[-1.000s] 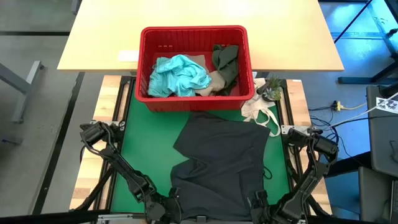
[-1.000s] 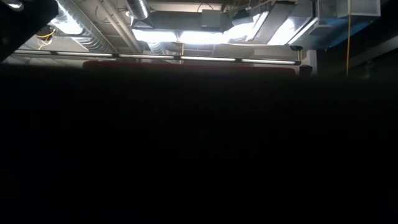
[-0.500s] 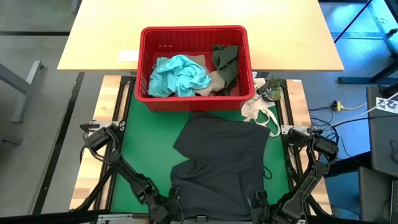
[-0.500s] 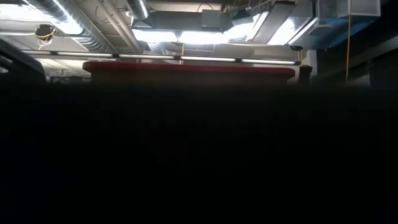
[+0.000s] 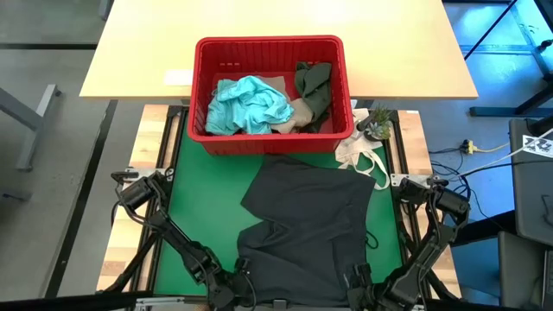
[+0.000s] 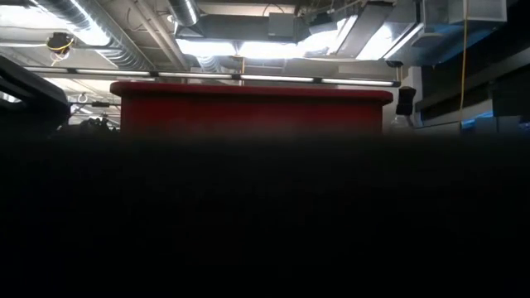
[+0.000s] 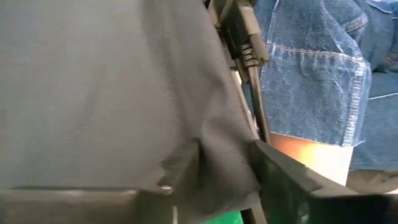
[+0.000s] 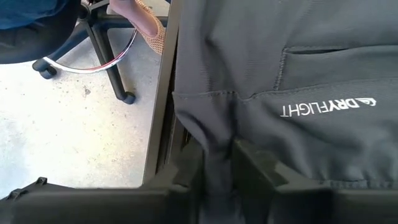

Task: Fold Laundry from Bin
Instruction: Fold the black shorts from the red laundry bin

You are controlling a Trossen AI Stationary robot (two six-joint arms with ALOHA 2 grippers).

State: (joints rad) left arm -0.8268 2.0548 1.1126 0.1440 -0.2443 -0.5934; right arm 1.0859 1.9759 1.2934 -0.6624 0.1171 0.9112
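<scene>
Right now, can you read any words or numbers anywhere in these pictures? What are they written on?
"DRYFLIGHT", in white letters with a small logo beside it, on the dark grey garment; it shows upside down in the right wrist view.
White label on the table beside the red bin: too small to read.
Nothing else readable.

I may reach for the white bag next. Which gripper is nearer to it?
The right. The right gripper is at the dark garment's near hem, on the white bag's side; the left gripper is across the garment, farther off.
</scene>
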